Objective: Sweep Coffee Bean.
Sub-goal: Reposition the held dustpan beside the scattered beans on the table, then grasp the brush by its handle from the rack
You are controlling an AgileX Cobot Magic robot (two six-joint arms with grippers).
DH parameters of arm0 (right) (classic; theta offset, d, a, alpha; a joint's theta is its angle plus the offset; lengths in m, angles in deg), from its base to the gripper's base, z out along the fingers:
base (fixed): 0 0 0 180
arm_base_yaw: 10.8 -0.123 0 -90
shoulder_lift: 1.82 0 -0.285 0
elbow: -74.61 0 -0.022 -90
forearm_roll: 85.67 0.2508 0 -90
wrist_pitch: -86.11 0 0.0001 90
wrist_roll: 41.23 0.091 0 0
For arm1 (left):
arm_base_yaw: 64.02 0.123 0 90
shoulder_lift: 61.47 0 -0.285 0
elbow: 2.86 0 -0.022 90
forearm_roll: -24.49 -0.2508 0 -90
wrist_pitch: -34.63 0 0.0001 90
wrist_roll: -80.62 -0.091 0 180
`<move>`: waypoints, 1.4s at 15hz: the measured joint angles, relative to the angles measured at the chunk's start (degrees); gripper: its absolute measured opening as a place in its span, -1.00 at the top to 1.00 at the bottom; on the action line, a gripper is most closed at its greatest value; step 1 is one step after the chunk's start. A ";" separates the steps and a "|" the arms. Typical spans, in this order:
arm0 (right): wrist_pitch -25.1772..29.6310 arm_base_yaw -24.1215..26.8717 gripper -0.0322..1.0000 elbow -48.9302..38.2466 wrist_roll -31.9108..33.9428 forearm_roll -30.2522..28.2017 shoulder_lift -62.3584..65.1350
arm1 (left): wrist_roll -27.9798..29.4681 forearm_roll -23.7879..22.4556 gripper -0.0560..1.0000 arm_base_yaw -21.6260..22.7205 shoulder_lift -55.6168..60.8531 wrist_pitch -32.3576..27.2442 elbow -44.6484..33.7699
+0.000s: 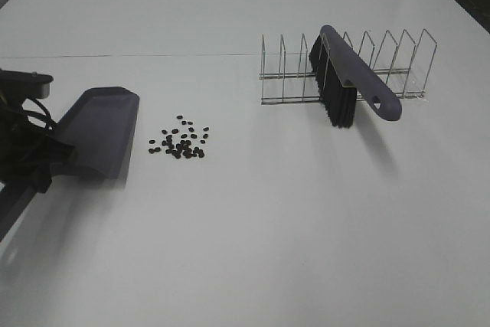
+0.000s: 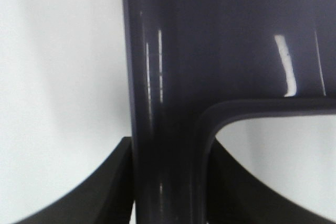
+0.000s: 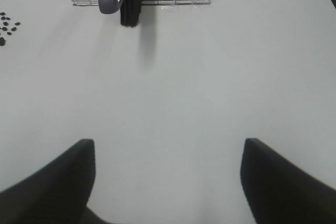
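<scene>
White surface [image 1: 253,258] | our left hand [image 2: 168,195] clamped on grey-purple plastic dustpan [image 1: 101,129], frame left | our right hand [image 3: 168,182] spread wide, empty | tiny dark coffee beans [image 1: 181,140] centre-left

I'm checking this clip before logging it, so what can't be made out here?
Beans: too small and bunched in the high view to count; cut off by the right wrist view's edge.
Dustpan: left wrist view is too close and blurred, showing only part of it.
Right pincer: outside the high view.
</scene>
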 joint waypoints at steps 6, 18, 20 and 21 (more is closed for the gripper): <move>-0.11 0.00 -0.47 0.74 0.00 0.00 -4.35 | 1.78 -3.21 0.26 0.00 8.94 3.72 -8.31; 0.00 0.00 -0.47 21.94 0.29 -0.34 -37.70 | 3.27 -4.18 0.26 0.00 12.78 9.74 -15.99; 0.17 0.00 -0.47 27.67 0.57 -0.17 -46.52 | 3.27 -4.18 0.26 0.00 12.78 9.80 -15.99; 0.86 0.00 -0.47 30.77 0.69 0.69 -50.59 | 3.27 -4.18 0.26 0.00 12.78 9.80 -15.99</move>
